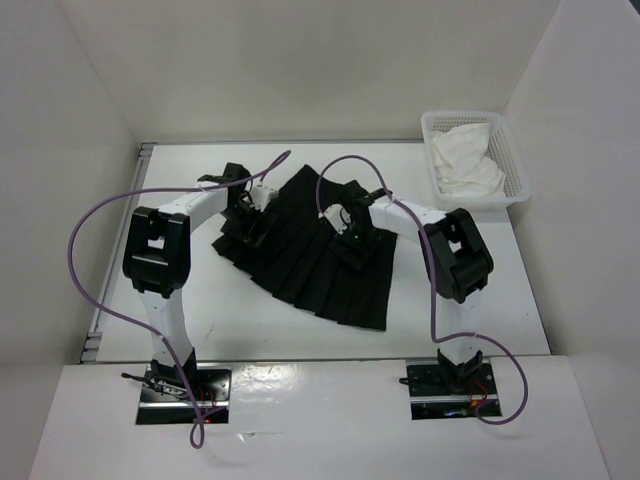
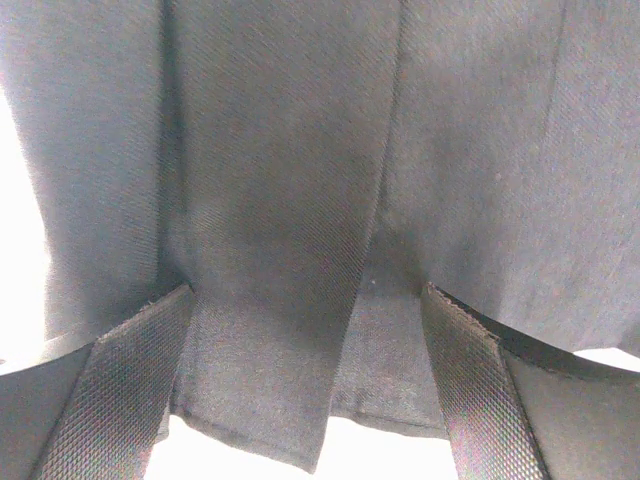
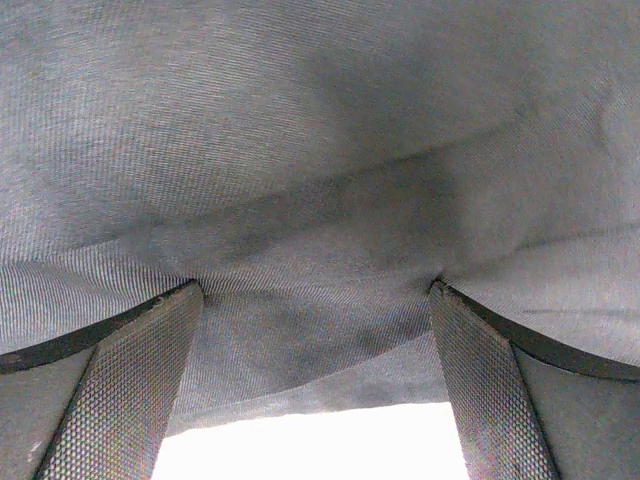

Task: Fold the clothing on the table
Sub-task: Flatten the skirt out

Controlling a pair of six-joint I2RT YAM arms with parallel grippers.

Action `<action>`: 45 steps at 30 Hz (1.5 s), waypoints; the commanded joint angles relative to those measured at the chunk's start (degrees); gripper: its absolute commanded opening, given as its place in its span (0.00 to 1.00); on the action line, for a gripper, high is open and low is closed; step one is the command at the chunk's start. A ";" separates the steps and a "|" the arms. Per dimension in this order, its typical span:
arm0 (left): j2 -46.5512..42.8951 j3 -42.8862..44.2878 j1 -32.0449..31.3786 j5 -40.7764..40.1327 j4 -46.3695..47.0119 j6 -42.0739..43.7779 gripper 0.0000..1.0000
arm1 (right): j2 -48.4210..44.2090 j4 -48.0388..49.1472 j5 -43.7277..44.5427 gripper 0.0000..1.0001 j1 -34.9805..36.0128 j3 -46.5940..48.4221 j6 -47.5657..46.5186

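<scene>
The clothing [image 1: 318, 262] is a black pleated garment spread flat in the middle of the white table [image 1: 280, 335]. My left gripper [image 1: 245, 225] is down over the garment's left part, and my right gripper [image 1: 352, 242] over its upper right part. In the left wrist view the left gripper [image 2: 305, 300] stands wide open, its fingers [image 2: 125, 395] resting on dark pleats [image 2: 280, 200] near a hem edge. The right wrist view shows the right gripper [image 3: 315, 290] open just as wide, its fingers [image 3: 485, 385] pressing into the cloth [image 3: 320, 150], with a fabric edge between them.
A white mesh basket [image 1: 512, 150] holding white cloth [image 1: 465, 162] sits at the table's back right corner. White walls enclose the table on three sides. Purple cables loop above both arms.
</scene>
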 commanded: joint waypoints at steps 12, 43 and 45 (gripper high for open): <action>7.09 15.42 -1.07 -5.34 -2.27 0.38 1.00 | 8.30 -8.70 -16.45 0.99 24.15 -4.25 -0.59; -13.38 0.40 1.73 0.90 -7.55 -0.15 1.00 | 7.16 -1.23 -0.64 1.00 1.93 1.29 20.39; -12.77 -0.21 1.73 1.69 -7.55 -0.15 1.00 | 7.16 -2.54 -0.64 1.00 1.93 1.98 21.12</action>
